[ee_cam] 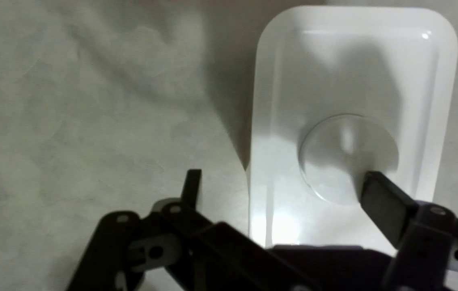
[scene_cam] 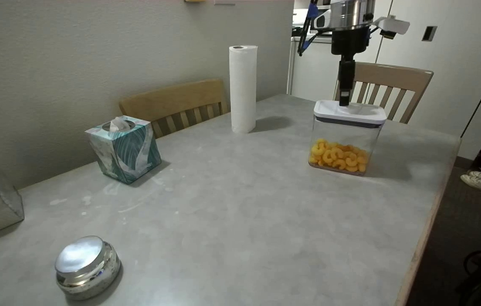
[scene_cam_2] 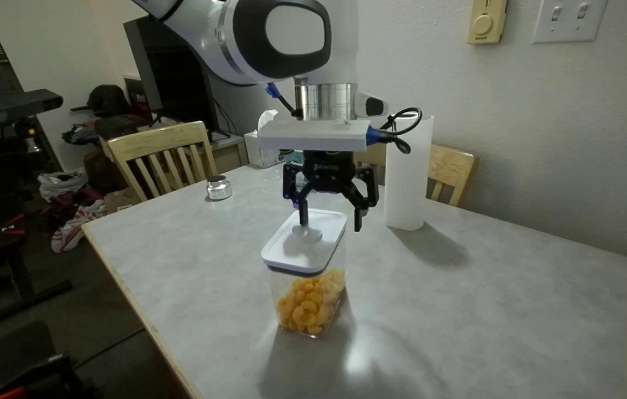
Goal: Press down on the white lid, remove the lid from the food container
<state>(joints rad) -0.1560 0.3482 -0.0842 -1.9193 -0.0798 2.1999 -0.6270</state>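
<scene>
- The food container (scene_cam_2: 307, 305) stood upright on the table (scene_cam_2: 474, 321).
- The white lid (scene_cam_2: 299, 253) lay flat on top; its long axis ran away from the camera in an exterior view, up and down in the wrist view.
- The hand (scene_cam_2: 330, 224) was spread wide, gripping nothing, one finger (scene_cam_2: 303, 214) at the round button (ee_cam: 346, 145), contact unclear, the other beyond the lid's long side.

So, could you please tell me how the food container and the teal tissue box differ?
The food container is clear, showing yellow-orange pieces inside; the teal tissue box is opaque and patterned. A white lid covers the container, while a tissue pokes out of the tissue box. Both stand upright on the table.
</scene>
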